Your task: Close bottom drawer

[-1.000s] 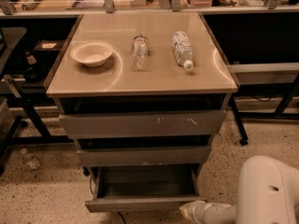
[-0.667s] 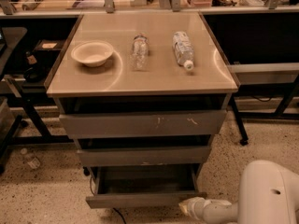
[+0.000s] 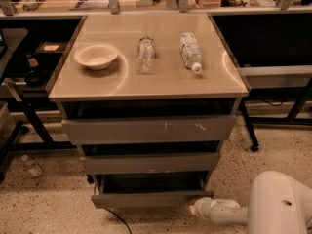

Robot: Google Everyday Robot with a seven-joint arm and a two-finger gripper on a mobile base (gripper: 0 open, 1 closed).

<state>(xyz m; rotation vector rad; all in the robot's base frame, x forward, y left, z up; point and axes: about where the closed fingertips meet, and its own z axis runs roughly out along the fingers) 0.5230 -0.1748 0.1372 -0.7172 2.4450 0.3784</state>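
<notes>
The bottom drawer (image 3: 146, 199) is the narrowest of three grey cabinet drawers, with a low plain front. It stands part open, and a strip of its shallow box shows above the front. My white arm reaches in from the lower right. My gripper (image 3: 195, 207) is at the drawer front's right end, at floor level. Its fingers are hidden by the arm's end.
The mid-width drawer (image 3: 151, 162) and the widest drawer (image 3: 148, 129) sit above, both slightly out. On the cabinet top lie a white bowl (image 3: 96, 56) and two plastic bottles (image 3: 145, 53) (image 3: 190, 50). Black table legs (image 3: 246, 126) stand to both sides. A cable (image 3: 117, 220) lies on the speckled floor.
The bottom drawer has slid in toward the cabinet, and less of its box shows. My gripper has moved in with the drawer front.
</notes>
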